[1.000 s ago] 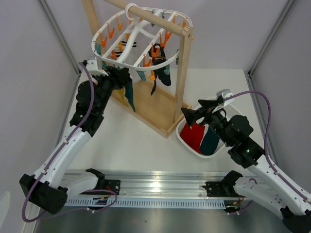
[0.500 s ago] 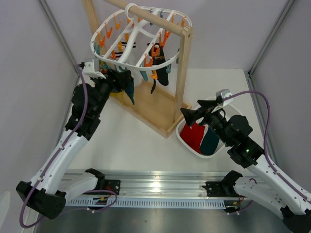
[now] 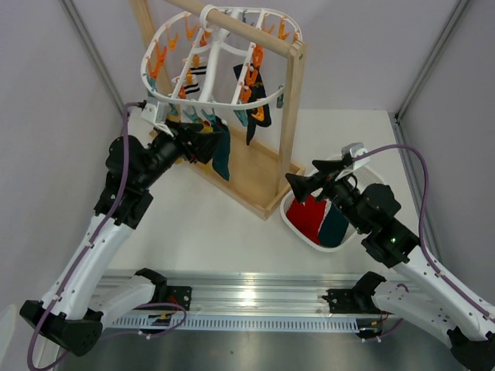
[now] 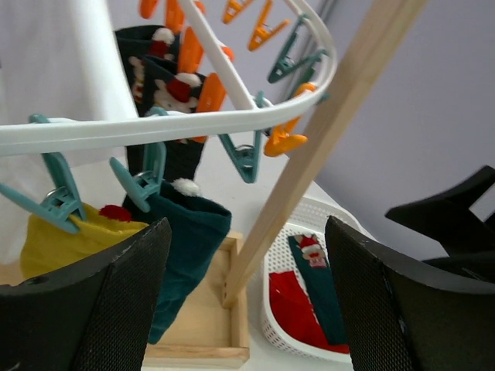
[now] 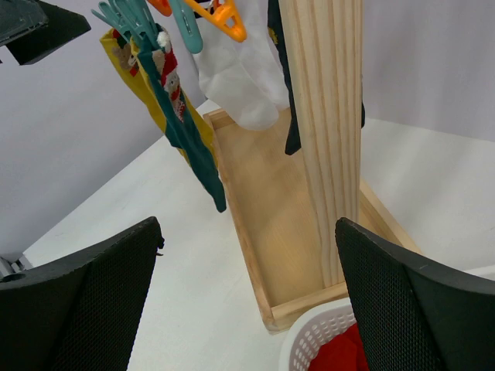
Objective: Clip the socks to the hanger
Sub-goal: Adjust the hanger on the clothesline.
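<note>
The white oval hanger (image 3: 220, 99) hangs from the wooden rack with orange and teal pegs; its ring also shows in the left wrist view (image 4: 155, 131). A teal sock (image 3: 221, 157) and a yellow sock (image 4: 69, 239) hang clipped from teal pegs, and both show in the right wrist view, the teal sock (image 5: 188, 131) in front of the yellow sock (image 5: 128, 66). A navy sock (image 3: 259, 104) hangs further back. My left gripper (image 3: 203, 143) is open and empty, just below the ring beside the teal sock (image 4: 182, 255). My right gripper (image 3: 305, 176) is open and empty above the basket's near-left edge.
A white perforated basket (image 3: 298, 228) right of the rack holds a red sock (image 3: 308, 216) and a teal sock (image 3: 336, 224). The wooden rack's upright post (image 3: 290, 116) and tray base (image 3: 247, 182) stand between the arms. Grey walls close both sides.
My left arm has drawn back, its gripper now under the ring's near edge. The hanger has swung left and tilted. The teal sock hangs further right. The right arm is still.
</note>
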